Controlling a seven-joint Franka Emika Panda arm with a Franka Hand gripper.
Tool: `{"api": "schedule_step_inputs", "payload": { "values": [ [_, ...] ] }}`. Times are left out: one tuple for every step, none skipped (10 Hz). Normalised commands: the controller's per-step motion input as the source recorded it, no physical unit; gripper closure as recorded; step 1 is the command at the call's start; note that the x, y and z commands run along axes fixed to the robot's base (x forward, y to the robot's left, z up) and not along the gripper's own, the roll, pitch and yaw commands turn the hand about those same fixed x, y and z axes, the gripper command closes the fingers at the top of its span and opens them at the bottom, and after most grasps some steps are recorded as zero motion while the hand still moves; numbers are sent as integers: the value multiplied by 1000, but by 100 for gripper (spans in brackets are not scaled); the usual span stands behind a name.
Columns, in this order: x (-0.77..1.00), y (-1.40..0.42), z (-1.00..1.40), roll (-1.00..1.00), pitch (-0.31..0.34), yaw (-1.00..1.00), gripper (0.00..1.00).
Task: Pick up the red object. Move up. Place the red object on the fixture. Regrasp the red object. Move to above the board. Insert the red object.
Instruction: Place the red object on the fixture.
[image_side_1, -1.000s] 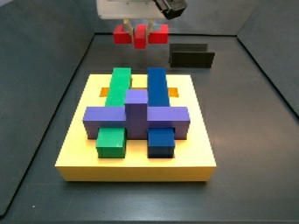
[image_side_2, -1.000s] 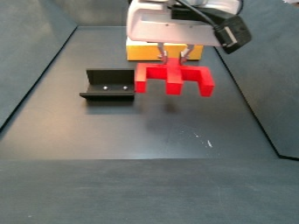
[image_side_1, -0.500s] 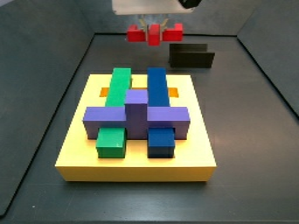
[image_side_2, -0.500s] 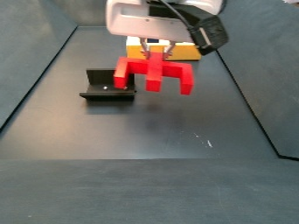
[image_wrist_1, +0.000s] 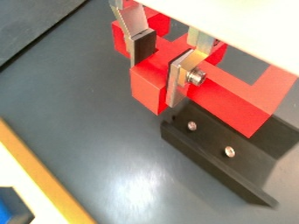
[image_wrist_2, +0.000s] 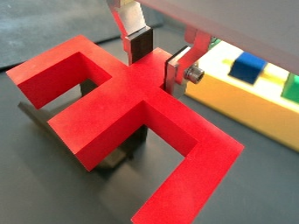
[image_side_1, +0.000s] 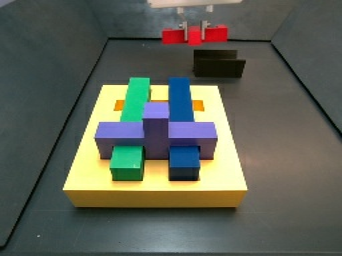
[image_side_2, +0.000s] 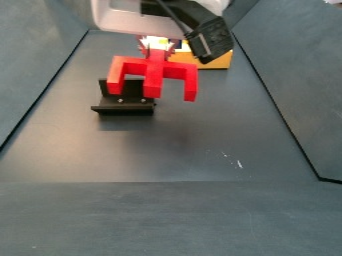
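Now your gripper (image_wrist_2: 160, 59) pinches the red object (image_wrist_2: 122, 122) by its stem above the fixture (image_wrist_1: 228, 157); it looks rigid, light, smooth-faced.

Gripper (image_wrist_1: 163, 54) above fixture (image_wrist_1: 228, 156), clamped on red object (image_wrist_2: 128, 114) — fingers (image_wrist_1: 180, 74) seen as brushed silver metal, pads dark and matt. Red object seen as smooth plastic, slight sheen. Fixture rendered matt black, two bright screw heads set in. Board (image_side_1: 156, 180) seen as smooth matt yellow. Floor (image_side_2: 174, 150) dark grey — dull sheen noted.
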Motion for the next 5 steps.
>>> {"api": "schedule_step_inputs", "payload": {
  "values": [
    [723,0,140,-1000,289,0,100],
    [711,0,111,-1000,326,0,100],
    [694,0,71,-1000,383,0,100],
    [711,-20,11,-943,451,-17,100],
    [766,-51,0,-934,351,-37,100]
  ]
}}
